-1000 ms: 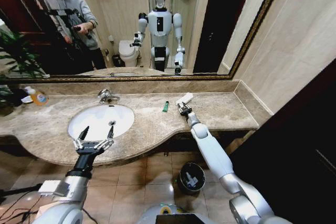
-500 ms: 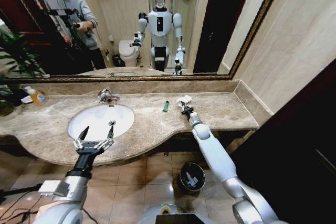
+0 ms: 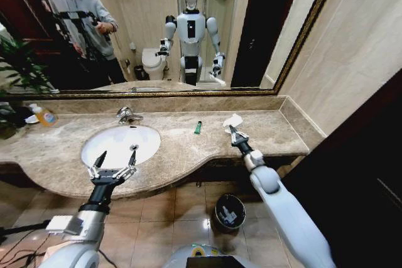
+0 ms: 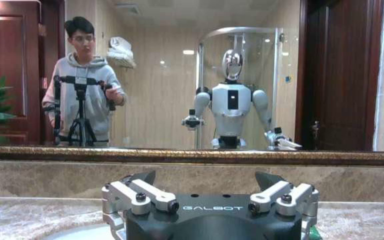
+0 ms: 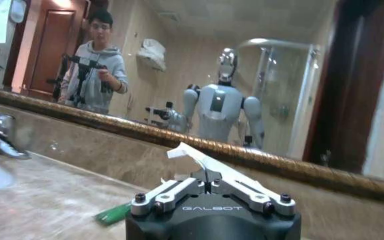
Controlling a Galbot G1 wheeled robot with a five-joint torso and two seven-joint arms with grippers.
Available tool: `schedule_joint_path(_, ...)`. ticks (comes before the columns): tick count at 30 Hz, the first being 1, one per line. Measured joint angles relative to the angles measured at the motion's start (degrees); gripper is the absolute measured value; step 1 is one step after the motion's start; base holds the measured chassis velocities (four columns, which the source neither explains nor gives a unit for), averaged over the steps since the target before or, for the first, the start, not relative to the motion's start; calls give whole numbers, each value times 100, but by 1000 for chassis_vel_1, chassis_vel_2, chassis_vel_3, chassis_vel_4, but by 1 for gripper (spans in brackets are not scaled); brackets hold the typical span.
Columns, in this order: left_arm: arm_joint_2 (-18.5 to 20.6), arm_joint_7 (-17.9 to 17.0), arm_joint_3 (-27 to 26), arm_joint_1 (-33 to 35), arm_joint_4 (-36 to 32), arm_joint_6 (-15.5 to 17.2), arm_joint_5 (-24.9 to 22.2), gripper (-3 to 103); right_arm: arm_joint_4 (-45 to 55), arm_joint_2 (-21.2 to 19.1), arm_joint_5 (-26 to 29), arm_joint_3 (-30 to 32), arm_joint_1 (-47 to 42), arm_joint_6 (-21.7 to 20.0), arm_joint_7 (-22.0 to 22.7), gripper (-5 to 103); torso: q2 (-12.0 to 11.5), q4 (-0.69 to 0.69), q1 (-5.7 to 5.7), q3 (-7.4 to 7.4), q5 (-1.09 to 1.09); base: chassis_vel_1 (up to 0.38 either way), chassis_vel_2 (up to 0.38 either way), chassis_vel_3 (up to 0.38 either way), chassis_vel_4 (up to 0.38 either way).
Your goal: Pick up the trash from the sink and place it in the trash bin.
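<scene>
- Head view: the sink [image 3: 100, 131], a white oval basin in a beige marble surround, serves as landmark. Right gripper [image 3: 233, 131] is raised above the counter well to the right of the sink, jaws closed on a white tissue. A green stick [image 3: 198, 127] lies on the counter between sink and right gripper. The trash bin [image 3: 228, 211] stands on the floor, below the counter edge and right of the sink. Left gripper [image 3: 113, 160] hovers at the sink's front rim, fingers spread wide, holding nothing.
- Left wrist view: left gripper [image 4: 205, 197], jaws wide apart, empty, a sliver of the sink's basin beneath it.
- Right wrist view: right gripper [image 5: 209, 192] pinched shut, the white tissue projecting beyond its tips; green stick [image 5: 115, 213] on the counter below.
- Step in hand, judged: carrying the tissue to the bin. Done well, the pinch stays firm, the arm clears the counter edge, and release comes only once squarely over the bin's mouth.
</scene>
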Motion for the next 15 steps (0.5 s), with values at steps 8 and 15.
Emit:
schedule_joint_path(8, 0, 0, 0, 0, 0, 0, 0, 100, 172, 512, 58, 684, -1913, 894, -71, 0, 0, 2, 0, 0, 1, 0, 0, 0, 0)
schedule_joint_path(15, 0, 0, 0, 0, 0, 0, 0, 100, -724, 736, -388, 678, -3118, 2053, 152, 0, 1, 2, -1, 0, -2, 0, 0, 0, 0)
